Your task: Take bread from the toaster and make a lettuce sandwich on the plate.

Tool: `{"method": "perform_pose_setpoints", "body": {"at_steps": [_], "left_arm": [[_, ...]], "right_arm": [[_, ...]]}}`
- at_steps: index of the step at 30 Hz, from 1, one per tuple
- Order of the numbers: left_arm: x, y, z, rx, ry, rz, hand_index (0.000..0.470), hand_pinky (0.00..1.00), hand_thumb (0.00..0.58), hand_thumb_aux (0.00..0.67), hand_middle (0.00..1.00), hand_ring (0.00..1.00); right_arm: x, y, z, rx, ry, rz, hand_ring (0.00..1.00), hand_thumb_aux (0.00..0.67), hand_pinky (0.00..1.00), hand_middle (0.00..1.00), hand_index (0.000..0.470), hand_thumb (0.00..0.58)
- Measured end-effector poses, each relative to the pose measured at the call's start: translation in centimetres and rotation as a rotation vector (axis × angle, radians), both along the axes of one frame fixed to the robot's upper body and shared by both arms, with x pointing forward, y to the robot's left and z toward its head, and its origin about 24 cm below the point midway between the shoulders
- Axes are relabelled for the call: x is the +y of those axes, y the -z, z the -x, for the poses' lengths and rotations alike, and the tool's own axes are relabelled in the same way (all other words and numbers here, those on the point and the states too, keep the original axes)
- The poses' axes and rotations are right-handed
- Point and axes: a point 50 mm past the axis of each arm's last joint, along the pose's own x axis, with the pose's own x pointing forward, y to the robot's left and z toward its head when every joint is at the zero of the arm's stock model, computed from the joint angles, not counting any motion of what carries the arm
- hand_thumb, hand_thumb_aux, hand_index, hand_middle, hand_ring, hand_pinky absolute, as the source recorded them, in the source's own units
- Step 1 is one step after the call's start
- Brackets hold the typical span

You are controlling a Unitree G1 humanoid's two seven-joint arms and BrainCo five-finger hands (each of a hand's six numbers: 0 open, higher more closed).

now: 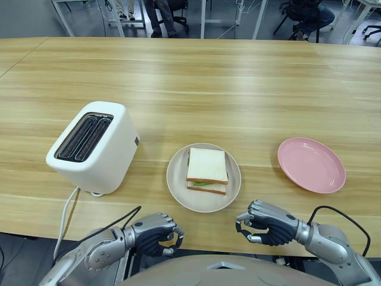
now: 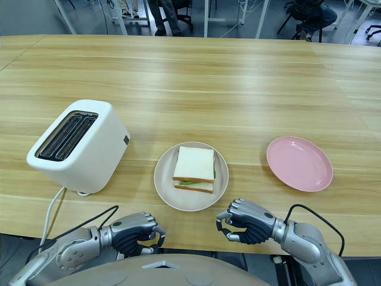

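Risk, as judged: little is left to go wrong with the build, since the sandwich (image 1: 206, 171) sits assembled on the beige plate (image 1: 178, 190). Main hazard is a careless arm move from the near edge. A knuckle catching the plate rim could shove the plate or slide the top slice off the lettuce (image 1: 205, 184). Top slice lies slightly askew over the bottom one, so a nudge would likely shift it. Toaster cord (image 1: 64, 214) trails off the near edge close to the left arm; a snag there could drag the toaster (image 1: 95, 149).

Left robot hand (image 1: 156, 233): fingers curled into a loose fist, nothing in it, at the near edge of the tabletop (image 1: 208, 89), below and left of the plate. Right robot hand (image 1: 268, 222): likewise curled, nothing held, below and right of the plate. Neither touches the plate.

Sandwich: two square white slices with tan crusts, a thin green strip of lettuce showing between them along the front edge. It sits about mid-plate. The plate lies between the toaster and a pink plate (image 1: 311, 164), apart from both.
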Motion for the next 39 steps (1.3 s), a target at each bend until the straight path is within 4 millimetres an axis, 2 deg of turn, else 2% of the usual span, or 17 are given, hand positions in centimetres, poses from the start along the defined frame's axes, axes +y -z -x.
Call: {"method": "perform_pose_setpoints", "body": {"at_steps": [5, 11, 16, 22, 29, 33, 39], "left_arm": [[-0.3, 0.7, -0.6, -0.082, 0.032, -0.053, 0.460, 1.00, 0.580, 0.670, 1.00, 1.00], [-0.8, 0.8, -3.1, -0.258, -0.002, -0.061, 0.460, 1.00, 0.580, 0.670, 1.00, 1.00], [-1.7, 1.1, -5.2, -0.345, -0.047, -0.026, 0.460, 1.00, 0.580, 0.670, 1.00, 1.00], [-2.7, 1.6, -7.7, -0.401, -0.092, 0.007, 0.460, 1.00, 0.580, 0.670, 1.00, 1.00], [-3.3, 2.3, -10.9, -0.458, -0.137, 0.028, 0.460, 1.00, 0.580, 0.670, 1.00, 1.00], [-3.3, 2.3, -13.2, -0.489, -0.169, 0.017, 0.460, 1.00, 0.580, 0.670, 1.00, 1.00], [-3.3, 2.0, -14.8, -0.509, -0.187, 0.015, 0.460, 1.00, 0.580, 0.670, 1.00, 1.00]], "right_arm": [[0.4, 1.4, 0.7, -0.049, -0.061, 0.090, 1.00, 0.670, 1.00, 1.00, 0.460, 0.580], [1.5, 2.9, -0.5, -0.064, -0.067, 0.139, 1.00, 0.670, 1.00, 1.00, 0.460, 0.580], [4.1, 3.4, -2.5, -0.062, -0.049, 0.089, 1.00, 0.670, 1.00, 1.00, 0.460, 0.580], [5.3, 4.9, -4.7, -0.071, -0.016, 0.060, 1.00, 0.670, 1.00, 1.00, 0.460, 0.580], [5.7, 5.5, -9.5, -0.136, 0.121, 0.022, 1.00, 0.670, 1.00, 1.00, 0.460, 0.580], [6.3, 5.1, -12.2, -0.138, 0.212, 0.014, 1.00, 0.670, 1.00, 1.00, 0.460, 0.580], [7.5, 4.5, -13.3, -0.155, 0.203, 0.000, 1.00, 0.670, 1.00, 1.00, 0.460, 0.580]]}}
